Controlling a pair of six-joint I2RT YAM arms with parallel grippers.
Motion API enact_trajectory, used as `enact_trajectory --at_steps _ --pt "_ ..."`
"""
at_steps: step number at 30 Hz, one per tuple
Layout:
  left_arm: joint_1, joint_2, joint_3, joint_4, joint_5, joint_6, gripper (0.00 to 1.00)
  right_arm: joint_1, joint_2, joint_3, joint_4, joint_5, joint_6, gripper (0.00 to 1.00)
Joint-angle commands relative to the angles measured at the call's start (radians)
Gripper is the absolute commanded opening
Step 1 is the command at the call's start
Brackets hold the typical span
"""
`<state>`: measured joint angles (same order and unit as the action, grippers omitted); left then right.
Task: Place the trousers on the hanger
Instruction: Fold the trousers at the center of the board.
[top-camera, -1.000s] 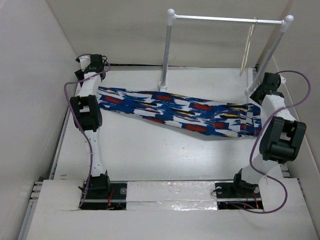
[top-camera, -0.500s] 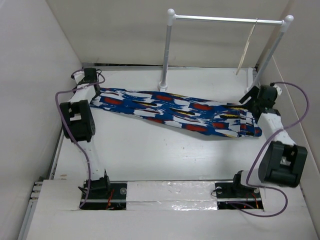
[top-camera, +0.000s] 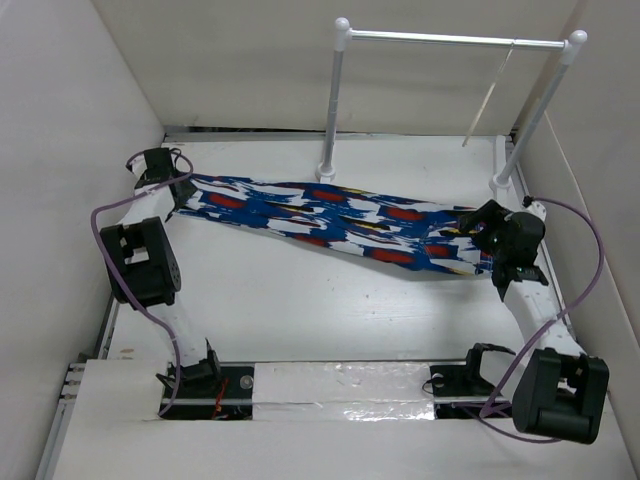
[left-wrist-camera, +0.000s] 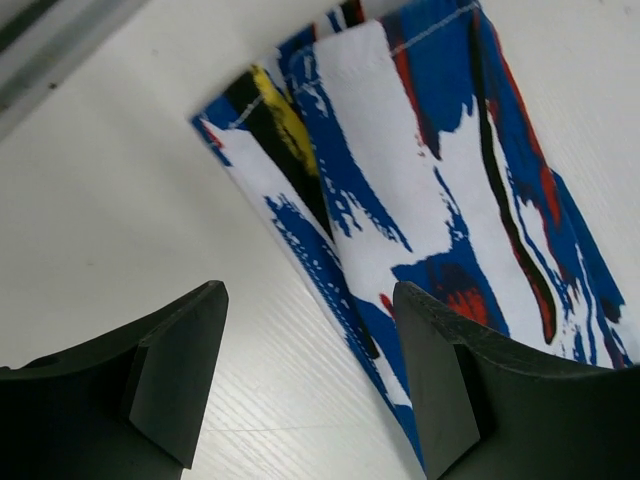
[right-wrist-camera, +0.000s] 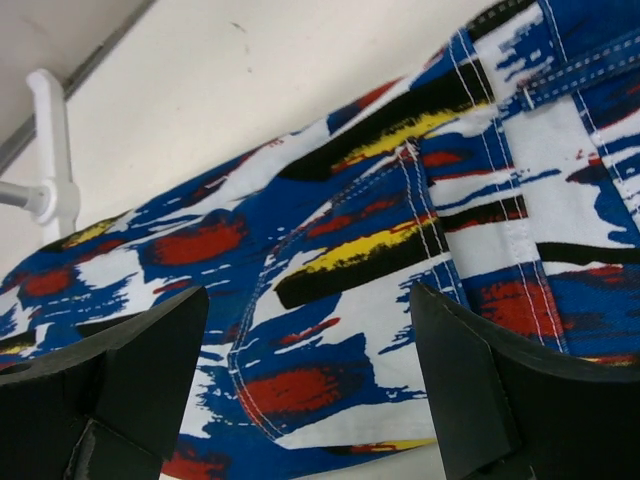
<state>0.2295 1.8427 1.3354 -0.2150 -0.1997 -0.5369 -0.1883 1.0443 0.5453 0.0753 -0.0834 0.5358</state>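
The trousers (top-camera: 350, 222) lie flat across the table, leg hems at the left and waist at the right. My left gripper (top-camera: 158, 172) is open at the hem end. In the left wrist view the hem's edge (left-wrist-camera: 330, 250) lies between my open fingers (left-wrist-camera: 175, 375), nearer the right one. My right gripper (top-camera: 497, 238) is open over the waist end. The right wrist view shows the waist cloth (right-wrist-camera: 350, 260) under my spread fingers (right-wrist-camera: 500, 390). The hanger (top-camera: 490, 95) hangs tilted from the rail at the back right, apart from both grippers.
The white two-post rack (top-camera: 335, 100) with its metal rail (top-camera: 450, 39) stands behind the trousers; its left post base also shows in the right wrist view (right-wrist-camera: 50, 150). White walls (top-camera: 70, 150) close in the left, back and right sides.
The left gripper moved nearer, down to the hem end. The right gripper came nearer and left onto the waist end. The hanger's lower end swung left.
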Motion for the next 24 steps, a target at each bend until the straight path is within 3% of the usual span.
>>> enact_trajectory --at_steps 1,9,16,24 --pt "-0.004 0.021 -0.01 0.04 0.1 -0.02 0.65 0.001 -0.069 -0.039 0.086 -0.039 -0.04 0.88" --pt "0.005 0.111 -0.016 0.032 0.112 -0.07 0.61 0.001 -0.156 -0.1 0.093 -0.072 -0.069 0.88" --pt "0.005 0.151 -0.008 0.043 0.12 -0.094 0.51 -0.019 -0.074 -0.151 0.168 -0.096 -0.057 0.88" --pt "0.005 0.174 0.013 0.058 0.105 -0.094 0.16 -0.059 -0.006 -0.194 0.235 -0.121 -0.031 0.78"
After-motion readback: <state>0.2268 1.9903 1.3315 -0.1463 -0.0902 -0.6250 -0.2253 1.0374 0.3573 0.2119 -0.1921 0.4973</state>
